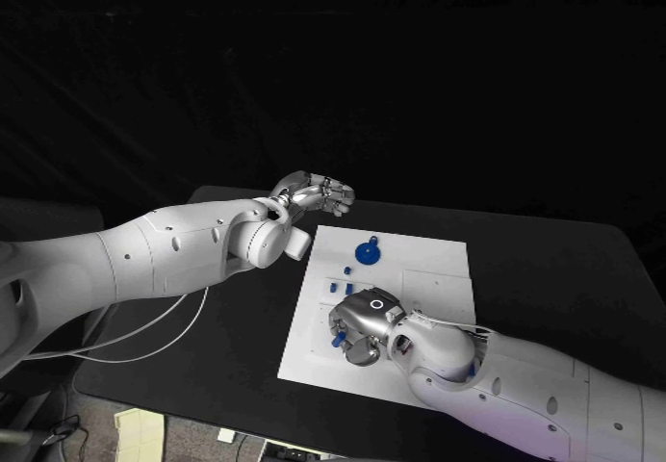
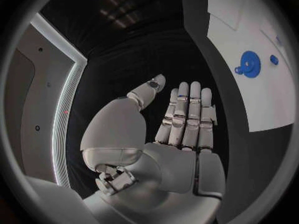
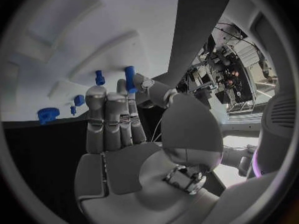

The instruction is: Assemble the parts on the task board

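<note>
Board [image 1: 430, 289]: middle of the table [image 1: 583, 269].
Gear [image 1: 367, 253]: on the board, far part, toward the left edge.
Small pegs [image 1: 343, 286]: on the board, nearer than the gear.
Left hand [image 1: 317, 195]: over the table, beyond the board's far left corner.
Right hand [image 1: 364, 325]: over the board's near part.

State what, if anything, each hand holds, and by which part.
Left hand holds nothing. Right hand holds a blue peg at its fingertips.
</note>
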